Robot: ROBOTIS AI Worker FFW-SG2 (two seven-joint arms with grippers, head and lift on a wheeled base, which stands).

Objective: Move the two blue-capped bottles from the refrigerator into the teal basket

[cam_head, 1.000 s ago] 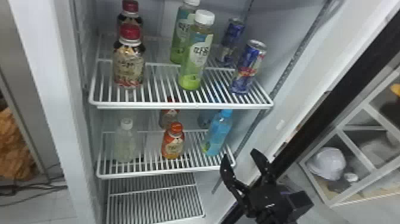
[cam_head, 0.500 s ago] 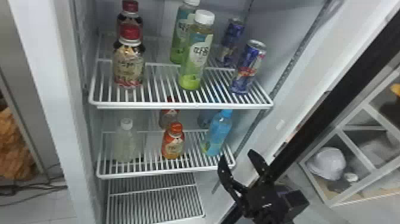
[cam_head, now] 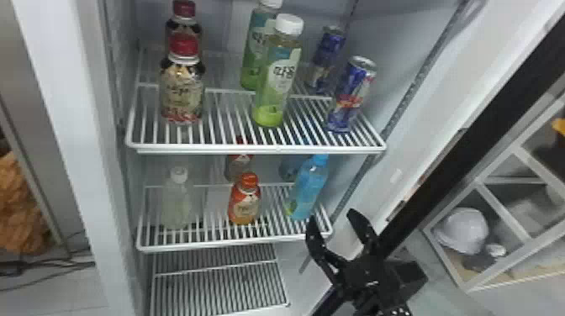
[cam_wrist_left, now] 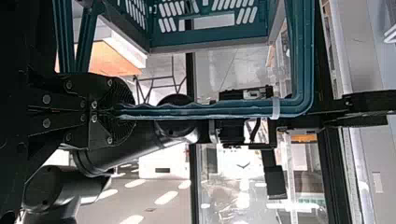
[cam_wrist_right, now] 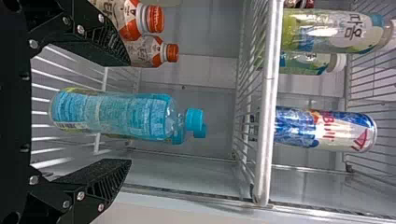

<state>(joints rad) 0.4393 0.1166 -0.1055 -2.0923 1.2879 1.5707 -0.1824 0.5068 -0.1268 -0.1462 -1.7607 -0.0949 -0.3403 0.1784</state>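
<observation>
Two each — blue-capped bottles (cam_wrist_right: 116, 115), red-capped bottles (cam_head: 181, 90), orange-capped bottles (cam_head: 244, 206), green bottles (cam_head: 277, 80), cans (cam_head: 351, 94) — one clear bottle (cam_head: 177, 206), one basket (cam_wrist_left: 210, 38)

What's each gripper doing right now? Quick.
Left gripper: closed on the teal basket's handle.
Right gripper: open, empty, fingers aimed at the front blue-capped bottle.

The blue bottle (cam_wrist_right: 126, 115) looks glossy plastic, the can (cam_wrist_right: 327, 129) shiny metal, the basket (cam_wrist_left: 210, 37) duller plastic.
</observation>
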